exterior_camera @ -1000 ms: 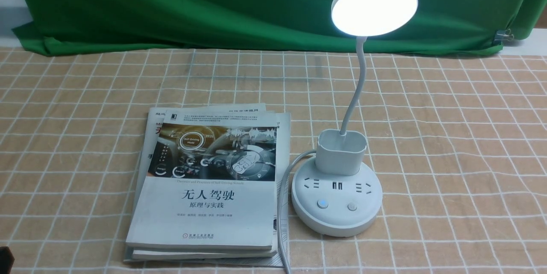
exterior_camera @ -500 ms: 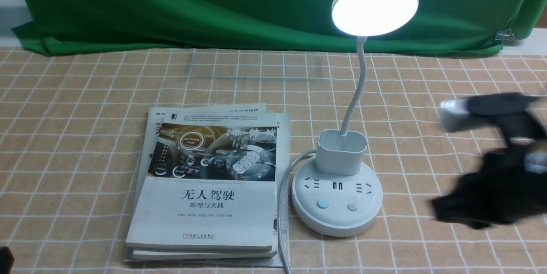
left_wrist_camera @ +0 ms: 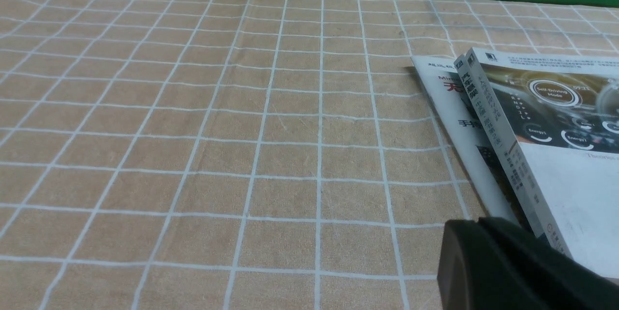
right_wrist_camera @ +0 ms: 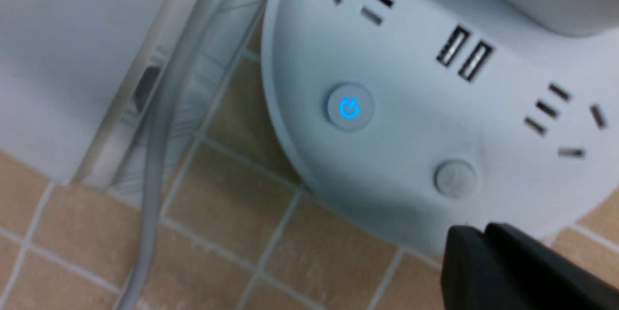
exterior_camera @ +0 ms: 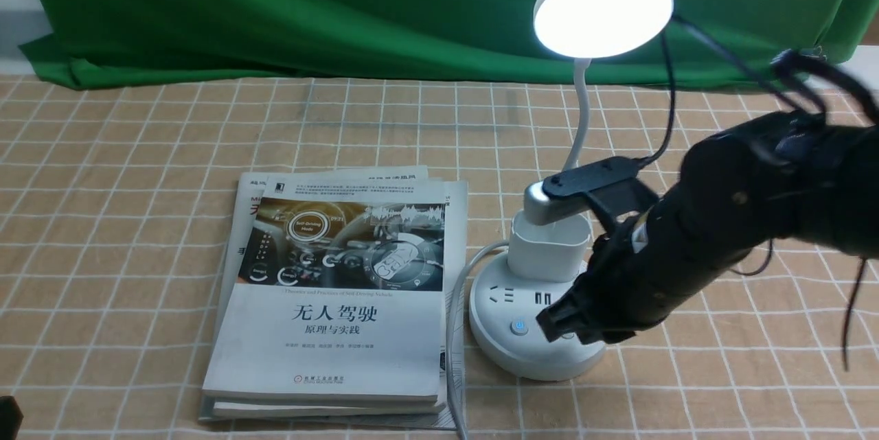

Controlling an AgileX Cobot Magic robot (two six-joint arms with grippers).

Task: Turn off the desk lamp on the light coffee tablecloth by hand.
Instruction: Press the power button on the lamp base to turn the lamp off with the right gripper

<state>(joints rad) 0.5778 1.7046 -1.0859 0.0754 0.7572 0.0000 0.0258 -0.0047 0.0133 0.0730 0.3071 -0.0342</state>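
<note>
Desk lamp (exterior_camera: 549, 351), lit, stands on the light coffee tablecloth (exterior_camera: 755, 385) right of the books (exterior_camera: 336, 344). Its round base looks rigid and fairly weighty, smooth enough to slide; the gooseneck (exterior_camera: 581, 107) seems bendy, the disc head (exterior_camera: 603, 11) fragile, so neither suits a grip. Rather than grasping, press straight down on the blue-lit button (right_wrist_camera: 349, 107). The right hand (right_wrist_camera: 483, 228), fingers together, is at the base's near right.
</note>
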